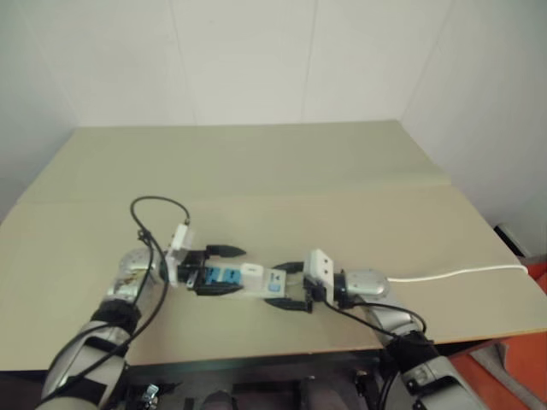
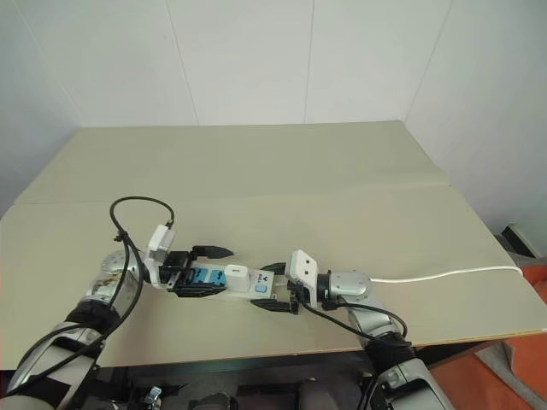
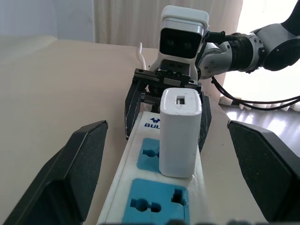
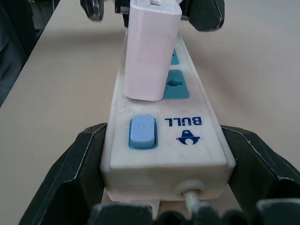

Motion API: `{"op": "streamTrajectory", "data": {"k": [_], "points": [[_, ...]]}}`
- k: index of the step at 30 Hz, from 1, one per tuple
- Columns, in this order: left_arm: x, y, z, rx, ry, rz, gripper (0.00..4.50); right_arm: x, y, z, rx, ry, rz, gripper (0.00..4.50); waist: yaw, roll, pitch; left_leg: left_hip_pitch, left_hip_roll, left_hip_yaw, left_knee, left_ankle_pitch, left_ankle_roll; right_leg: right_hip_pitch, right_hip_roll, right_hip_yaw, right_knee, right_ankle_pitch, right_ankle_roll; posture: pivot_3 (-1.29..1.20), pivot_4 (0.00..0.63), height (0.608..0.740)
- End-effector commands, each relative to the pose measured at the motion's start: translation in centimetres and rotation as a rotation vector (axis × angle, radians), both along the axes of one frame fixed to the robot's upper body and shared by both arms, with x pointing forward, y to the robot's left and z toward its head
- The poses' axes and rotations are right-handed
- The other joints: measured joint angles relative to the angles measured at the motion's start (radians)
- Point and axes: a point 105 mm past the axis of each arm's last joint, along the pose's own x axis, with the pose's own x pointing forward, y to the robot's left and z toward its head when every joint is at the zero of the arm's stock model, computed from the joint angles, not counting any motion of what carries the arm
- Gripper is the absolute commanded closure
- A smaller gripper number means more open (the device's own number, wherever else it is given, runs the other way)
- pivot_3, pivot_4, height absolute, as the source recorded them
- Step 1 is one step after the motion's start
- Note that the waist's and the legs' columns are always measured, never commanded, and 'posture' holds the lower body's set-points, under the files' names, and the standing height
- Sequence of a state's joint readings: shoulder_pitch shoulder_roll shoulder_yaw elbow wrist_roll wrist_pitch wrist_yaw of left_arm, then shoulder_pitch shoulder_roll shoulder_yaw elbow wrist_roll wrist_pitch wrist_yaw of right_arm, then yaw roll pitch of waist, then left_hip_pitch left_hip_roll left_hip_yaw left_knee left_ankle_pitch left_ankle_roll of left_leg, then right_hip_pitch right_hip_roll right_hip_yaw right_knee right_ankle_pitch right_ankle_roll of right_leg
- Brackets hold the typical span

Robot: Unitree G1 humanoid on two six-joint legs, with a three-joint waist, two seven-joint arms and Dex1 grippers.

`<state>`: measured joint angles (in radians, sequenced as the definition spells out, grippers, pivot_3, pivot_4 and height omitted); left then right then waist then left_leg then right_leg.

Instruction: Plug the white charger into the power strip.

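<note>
Power strip (image 2: 235, 286): lies flat near the front edge of the tan table (image 2: 282, 171), switch end toward the right gripper (image 2: 280, 290). Right gripper: fingers closed against both long sides of the strip's switch end, clamping it. White charger (image 3: 180, 131): stands upright in the socket next to the switch, seated on the strip, between the two grippers. Left gripper (image 2: 201, 272): fingers spread wide to either side of the strip's far end, holding nothing, clear of the charger. Thin white cord (image 2: 444, 275): runs from the switch end across the table to its right edge.
</note>
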<state>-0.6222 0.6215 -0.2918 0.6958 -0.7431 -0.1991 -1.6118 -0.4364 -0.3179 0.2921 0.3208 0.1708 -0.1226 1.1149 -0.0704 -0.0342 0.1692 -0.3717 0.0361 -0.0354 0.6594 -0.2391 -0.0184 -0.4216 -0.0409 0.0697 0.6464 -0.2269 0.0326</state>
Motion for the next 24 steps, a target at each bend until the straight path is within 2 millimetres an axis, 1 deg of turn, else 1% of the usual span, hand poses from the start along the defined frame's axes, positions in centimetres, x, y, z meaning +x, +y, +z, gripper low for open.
{"op": "streamTrajectory", "data": {"k": [1, 2, 4, 5, 6, 9, 12, 14, 17, 18, 21, 22, 24], "points": [[0.0, 1.2, 3.1, -0.047, -0.078, 0.011, 0.03, -0.9, 0.3, -1.3, -0.039, 0.060, 0.039, 1.07, 0.000, 0.000, 0.000, 0.000, 0.000, 0.000, 0.000, 0.000, 0.000, 0.000, 0.000, 0.000, 0.000, 0.000, 0.000, 0.00, 0.150, 0.740], [0.0, 1.8, 3.8, -0.050, -0.094, 0.026, 0.03, -0.8, 0.2, -0.9, -0.021, 0.079, 0.034, 1.07, -0.001, 0.000, 0.000, 0.000, 0.000, 0.000, 0.000, 0.000, 0.000, 0.000, 0.000, 0.000, 0.000, 0.000, 0.000, 0.00, 0.150, 0.740], [0.1, 3.1, 4.8, -0.054, -0.120, 0.067, 0.00, -0.7, 0.1, -0.6, -0.013, 0.080, 0.027, 0.32, -0.002, 0.000, 0.000, 0.000, 0.000, 0.000, 0.000, 0.000, 0.000, -0.001, 0.000, 0.000, 0.000, 0.000, 0.000, 0.00, 0.150, 0.740], [0.2, 3.8, 5.2, -0.055, -0.131, 0.091, 0.00, -0.8, 0.0, -0.5, -0.015, 0.081, 0.035, 0.10, 0.000, 0.000, 0.001, 0.000, 0.000, 0.000, 0.000, 0.000, 0.000, -0.001, 0.000, 0.000, 0.000, 0.000, 0.000, 0.00, 0.150, 0.740], [0.2, 4.5, 5.7, -0.060, -0.136, 0.114, 0.00, -0.9, -0.1, -0.4, -0.018, 0.075, 0.042, 0.04, 0.001, 0.000, 0.001, -0.001, 0.000, 0.000, 0.000, 0.000, 0.000, -0.001, 0.000, 0.000, 0.000, 0.000, -0.001, 0.00, 0.150, 0.740], [0.4, 6.5, 7.0, -0.072, -0.174, 0.193, 0.00, -0.9, -0.4, 0.2, -0.012, 0.047, 0.038, 0.04, 0.004, 0.000, 0.001, -0.002, 0.000, 0.000, 0.000, 0.000, 0.000, -0.001, 0.000, 0.000, 0.000, 0.000, -0.001, 0.00, 0.150, 0.740], [-0.1, 8.4, 7.8, -0.048, -0.203, 0.248, 0.00, -1.3, -1.4, 1.3, -0.016, -0.002, 0.034, 0.04, 0.005, 0.001, 0.003, -0.003, 0.000, 0.000, 0.000, 0.000, 0.000, -0.002, 0.000, -0.001, 0.000, 0.000, 0.000, 0.00, 0.150, 0.740], [-0.7, 9.2, 7.9, -0.013, -0.229, 0.271, 0.00, -1.9, -2.5, 2.6, -0.027, -0.057, 0.046, 0.04, 0.006, 0.001, 0.005, -0.004, 0.000, 0.000, 0.000, 0.000, 0.000, -0.004, 0.000, -0.001, -0.001, 0.000, 0.000, 0.00, 0.150, 0.740], [-1.9, 10.4, 7.9, 0.011, -0.243, 0.304, 0.00, -2.7, -4.9, 5.6, -0.048, -0.154, 0.041, 0.04, 0.011, 0.000, 0.010, -0.006, 0.000, 0.000, 0.000, 0.000, 0.000, -0.005, -0.001, -0.001, -0.001, -0.001, 0.000, 0.00, 0.150, 0.740], [-2.1, 10.6, 7.9, 0.016, -0.246, 0.310, 0.00, -2.9, -5.3, 6.2, -0.056, -0.172, 0.043, 0.04, 0.013, 0.000, 0.012, -0.007, 0.000, 0.000, 0.000, 0.000, 0.000, -0.005, -0.002, -0.001, -0.001, 0.000, 0.000, 0.00, 0.150, 0.740], [-3.1, 11.3, 7.4, 0.059, -0.229, 0.327, 0.00, -3.8, -7.7, 8.8, -0.106, -0.207, 0.050, 0.04, 0.020, 0.000, 0.013, -0.007, 0.001, 0.000, 0.000, 0.000, 0.000, -0.005, -0.002, -0.002, -0.001, -0.001, 0.000, 0.00, 0.150, 0.740], [-3.4, 11.6, 7.2, 0.071, -0.228, 0.335, 0.00, -4.0, -8.5, 9.4, -0.135, -0.212, 0.048, 0.04, 0.022, 0.000, 0.014, -0.007, 0.001, 0.000, 0.000, 0.000, 0.000, -0.005, -0.002, -0.002, -0.001, -0.001, 0.000, 0.00, 0.150, 0.740], [-4.0, 12.0, 7.0, 0.084, -0.228, 0.350, 0.00, -4.3, -9.8, 9.9, -0.188, -0.217, 0.032, 0.04, 0.025, 0.000, 0.015, -0.007, 0.001, 0.001, 0.000, 0.000, 0.000, -0.005, -0.002, -0.002, -0.002, -0.001, 0.000, 0.00, 0.150, 0.740]]}}
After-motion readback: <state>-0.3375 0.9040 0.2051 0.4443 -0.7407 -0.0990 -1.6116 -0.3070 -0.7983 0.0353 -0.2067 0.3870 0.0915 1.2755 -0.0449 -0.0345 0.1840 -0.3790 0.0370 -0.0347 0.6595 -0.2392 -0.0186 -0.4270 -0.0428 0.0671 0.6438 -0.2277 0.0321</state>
